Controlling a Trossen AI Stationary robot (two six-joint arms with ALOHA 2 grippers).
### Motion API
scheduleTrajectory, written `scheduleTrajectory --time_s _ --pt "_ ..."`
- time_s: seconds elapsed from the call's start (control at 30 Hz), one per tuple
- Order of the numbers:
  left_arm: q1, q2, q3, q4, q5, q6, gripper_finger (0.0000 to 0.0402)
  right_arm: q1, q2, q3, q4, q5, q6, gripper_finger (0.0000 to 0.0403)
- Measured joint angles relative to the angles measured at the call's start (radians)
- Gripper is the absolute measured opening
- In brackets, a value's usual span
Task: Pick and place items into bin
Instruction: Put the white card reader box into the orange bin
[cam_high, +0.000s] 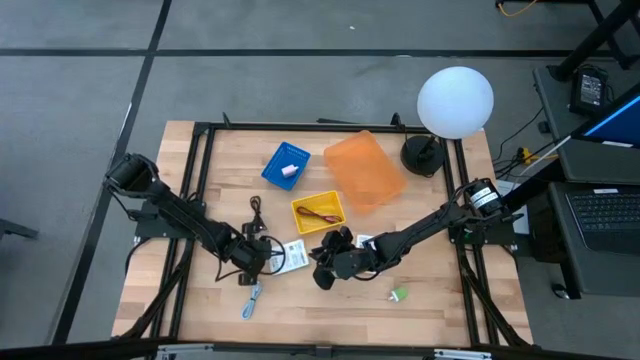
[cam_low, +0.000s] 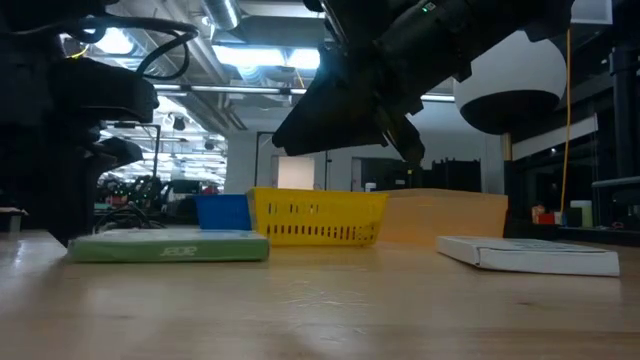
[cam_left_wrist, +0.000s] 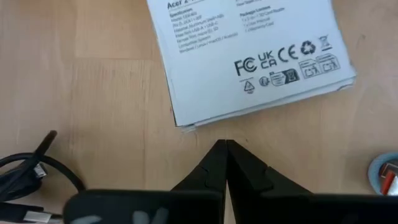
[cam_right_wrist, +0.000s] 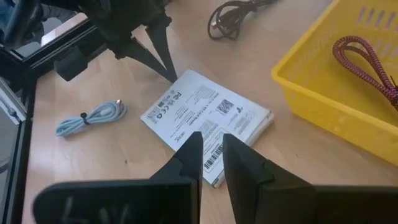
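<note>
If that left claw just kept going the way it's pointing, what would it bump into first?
Most likely the white packet. The left gripper, fingers shut, points at the packet's near edge with only bare wood between them. How high its tips sit above the table is unclear.

White labelled packet lies flat beside yellow bin.
</note>
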Motion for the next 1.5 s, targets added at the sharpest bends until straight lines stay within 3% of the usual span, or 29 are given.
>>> scheduleTrajectory --time_s 0.17,0.43,0.67,0.87,1.2,1.5 --pt "-0.002 -0.006 0.000 -0.002 -0.013 0.022 0.0003 0.000 0.000 0.000 -0.001 0.000 -0.001 0.0044" --pt "-0.019 -0.100 -0.001 -0.044 -0.127 0.045 0.0003 0.000 0.000 0.000 -0.010 0.000 -0.003 0.0044" --pt "-0.019 -0.102 -0.001 0.001 -0.140 0.069 0.0003 0.000 0.000 0.000 -0.012 -0.016 0.001 0.0047" --pt "-0.018 -0.102 -0.001 0.009 -0.140 0.071 0.0003 0.000 0.010 0.000 -0.007 -0.024 0.029 0.0086" --pt "-0.018 -0.103 0.001 0.017 -0.138 0.085 0.0003 0.000 0.040 0.000 -0.001 -0.132 0.113 0.0174" --pt "-0.018 -0.103 0.001 0.019 -0.137 0.087 0.0003 0.000 0.051 0.000 -0.001 -0.160 0.161 0.0194"
